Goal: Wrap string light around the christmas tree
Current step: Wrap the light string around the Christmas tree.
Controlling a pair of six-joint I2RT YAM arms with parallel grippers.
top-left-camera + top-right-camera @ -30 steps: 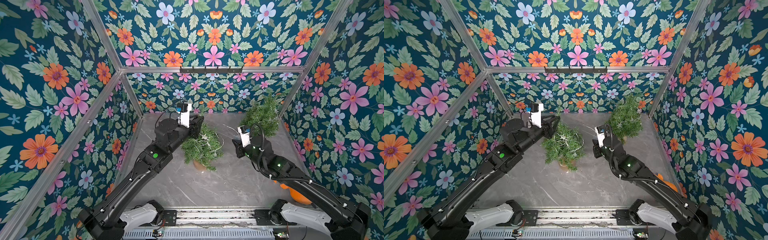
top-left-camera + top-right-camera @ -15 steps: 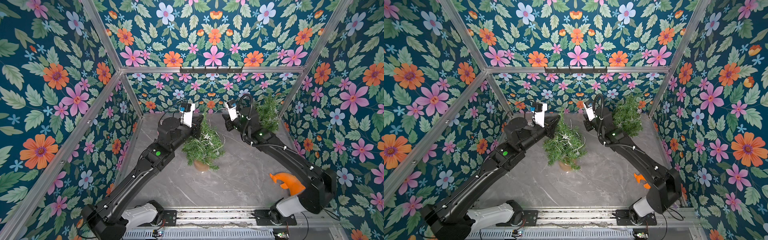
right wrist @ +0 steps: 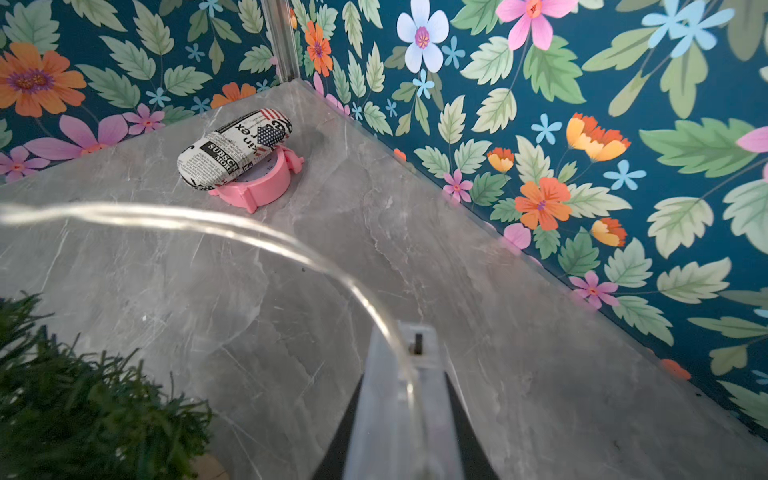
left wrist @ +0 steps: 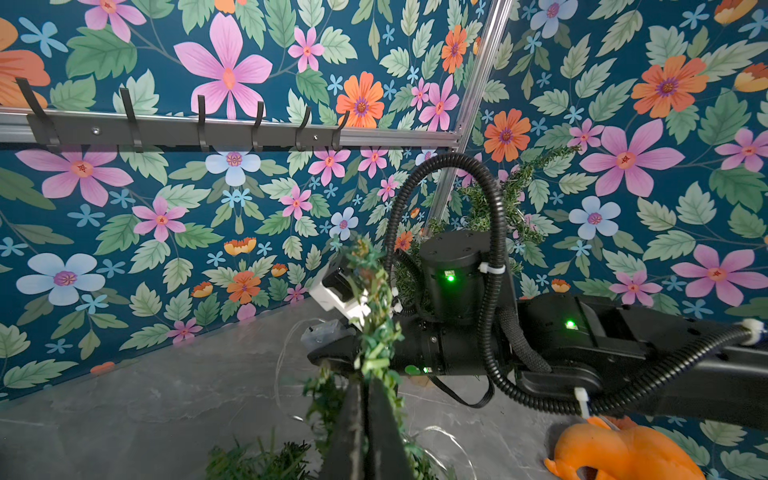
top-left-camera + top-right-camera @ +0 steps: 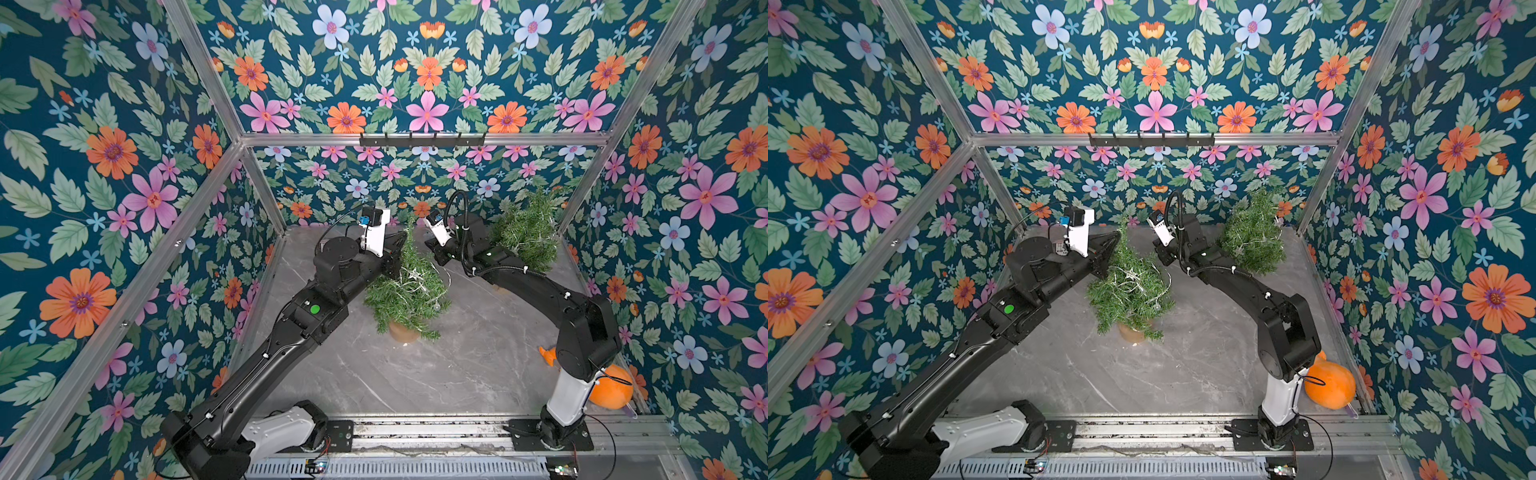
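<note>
Clamped christmas tree (image 5: 409, 291) tip in left gripper (image 4: 365, 388), string light (image 3: 257, 237) end in right gripper (image 3: 401, 386); needed gentle tension, wide loop.

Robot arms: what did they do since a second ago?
The left gripper closed on the tip of the Christmas tree. The right gripper, holding the string light, swung from the right of the tree round to behind it. The pot and the second tree stayed put.

My left arm (image 5: 291, 328) and right arm (image 5: 540, 291) reach far centre, left claw (image 4: 365, 386) pinching the christmas tree (image 4: 376, 316), right claw (image 3: 405, 382) gripping the string light (image 3: 249, 235).
</note>
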